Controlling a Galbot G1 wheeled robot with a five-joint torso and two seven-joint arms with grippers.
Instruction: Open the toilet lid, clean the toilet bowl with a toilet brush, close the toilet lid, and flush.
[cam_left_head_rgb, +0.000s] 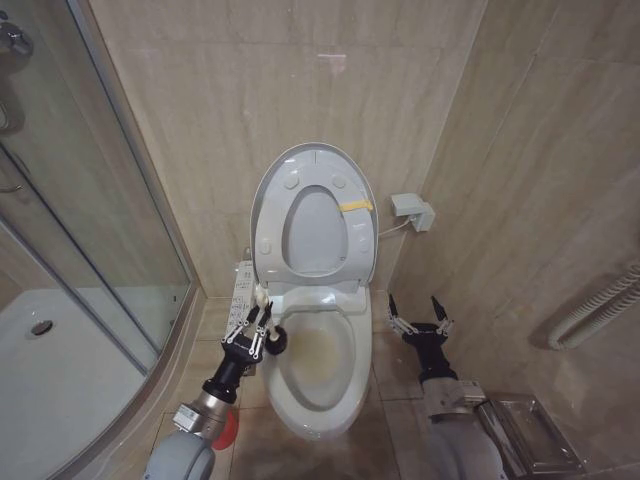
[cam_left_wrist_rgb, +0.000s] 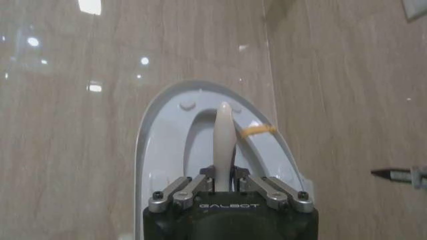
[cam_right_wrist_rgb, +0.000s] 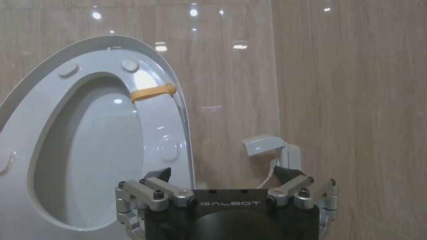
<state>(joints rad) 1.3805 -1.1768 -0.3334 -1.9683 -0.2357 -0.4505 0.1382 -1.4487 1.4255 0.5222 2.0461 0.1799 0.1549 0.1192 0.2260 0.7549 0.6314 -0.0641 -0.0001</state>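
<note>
White ceramic toilet bowl (cam_left_head_rgb: 318, 395), yellow-brown stain inside, is open; glossy white oval toilet lid (cam_left_head_rgb: 262, 205) stands upright behind it w/ the seat. Left end effector (cam_left_head_rgb: 256, 327), at the bowl's left rim, grips the thin white-handled toilet brush (cam_left_wrist_rgb: 224, 145), dark head just over the rim. Judgement: swing the head inward over the stain, scrub w/ light pressure. Right end effector (cam_left_head_rgb: 419, 314) idles spread wide, right of bowl. "GALBOT" on both.

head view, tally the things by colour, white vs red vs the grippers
white: 4, toilet lid, seat, toilet bowl, wall box
red: 1, holder
grippers: 2, left gripper on the toilet brush, right gripper open
total: 7
</note>
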